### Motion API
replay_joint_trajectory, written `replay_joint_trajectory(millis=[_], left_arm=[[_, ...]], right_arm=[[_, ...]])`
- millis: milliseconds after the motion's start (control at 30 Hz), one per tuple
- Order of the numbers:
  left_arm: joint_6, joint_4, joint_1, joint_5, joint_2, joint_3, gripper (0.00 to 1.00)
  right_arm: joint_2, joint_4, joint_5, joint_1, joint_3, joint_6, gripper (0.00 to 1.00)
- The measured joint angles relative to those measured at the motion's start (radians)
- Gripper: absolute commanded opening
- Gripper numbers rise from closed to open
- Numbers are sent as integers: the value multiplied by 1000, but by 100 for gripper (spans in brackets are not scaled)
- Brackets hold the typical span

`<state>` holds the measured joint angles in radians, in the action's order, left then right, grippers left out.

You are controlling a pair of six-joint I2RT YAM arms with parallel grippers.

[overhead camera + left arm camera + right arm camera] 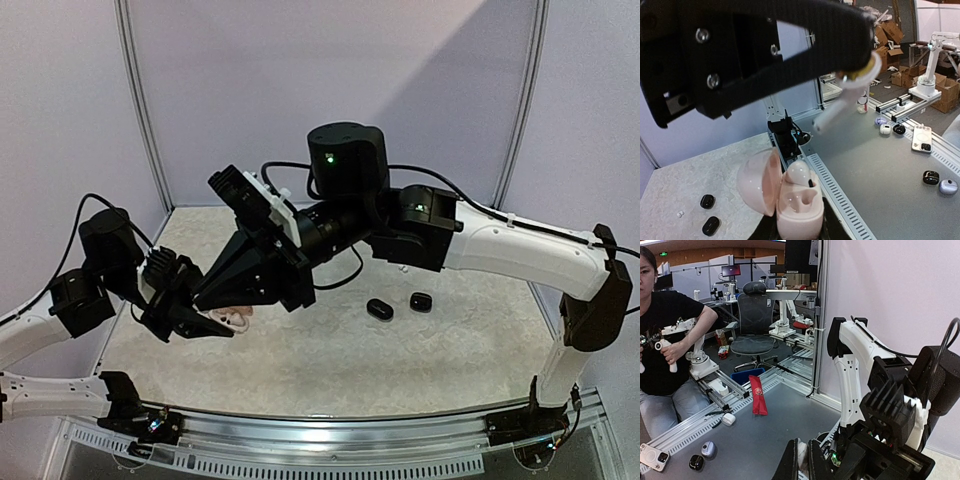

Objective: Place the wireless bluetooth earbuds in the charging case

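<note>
Earbud (841, 105), white with a stem, is pinched by its head at the tip of the right end effector (802, 463). The jaws are narrow and clamped on it. It hangs in the air above and to the right of the charging case (797, 212), clearly apart from it, with the stem slanting down toward the case.

The case is pinkish-white and gripped low on its body by the left end effector (205, 322), whose jaws are closed around it. It is lifted off the tabletop (400, 365) and tilted up toward the other arm, presumably so its openings face the incoming earbud. The lid (757, 182) is swung open to the left, out of the approach path. A second earbud (799, 172) already sits in the far socket. The near socket (802, 200) is empty.

Judgement: half done, with one earbud in and one in hand. The head grip leaves the stem free, which suits a stem-first entry. The stem's slant does not yet look lined up with the socket, so the earbud likely needs rotating and lowering. The main risk is a glancing contact that twists it in the pinch.

Two small black pieces (398, 305) lie side by side on the tabletop, well apart from both arms. I cannot tell whether they are earbuds or cases.
</note>
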<state>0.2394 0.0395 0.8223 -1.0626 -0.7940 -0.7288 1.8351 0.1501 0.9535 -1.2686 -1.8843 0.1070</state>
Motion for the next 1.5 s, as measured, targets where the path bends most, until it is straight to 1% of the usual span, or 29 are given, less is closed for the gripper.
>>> replay_joint_trajectory(millis=[167, 500, 667, 833, 967, 1100, 1233, 1367, 1500], left_arm=[[40, 10, 3, 7, 14, -3, 0], [135, 53, 21, 47, 40, -11, 0], [177, 57, 46, 115, 61, -11, 0], [196, 61, 64, 185, 78, -11, 0], [200, 39, 89, 295, 103, 8, 0], [204, -24, 108, 428, 137, 51, 0], [244, -89, 129, 526, 168, 103, 0], [301, -118, 151, 561, 188, 133, 0], [324, -130, 155, 555, 193, 136, 0]], right_arm=[[0, -16, -5, 0, 33, -13, 0], [0, -24, -41, 0, 40, -16, 0], [0, -24, -70, -2, 41, -15, 0], [-5, -36, -140, -17, 55, -5, 0], [-40, -91, -217, -31, 108, -15, 0], [-91, -175, -290, -38, 166, -46, 0], [-135, -225, -344, -42, 178, -54, 0], [-175, -251, -365, -42, 197, -50, 0], [-198, -224, -354, -42, 198, -15, 0]])
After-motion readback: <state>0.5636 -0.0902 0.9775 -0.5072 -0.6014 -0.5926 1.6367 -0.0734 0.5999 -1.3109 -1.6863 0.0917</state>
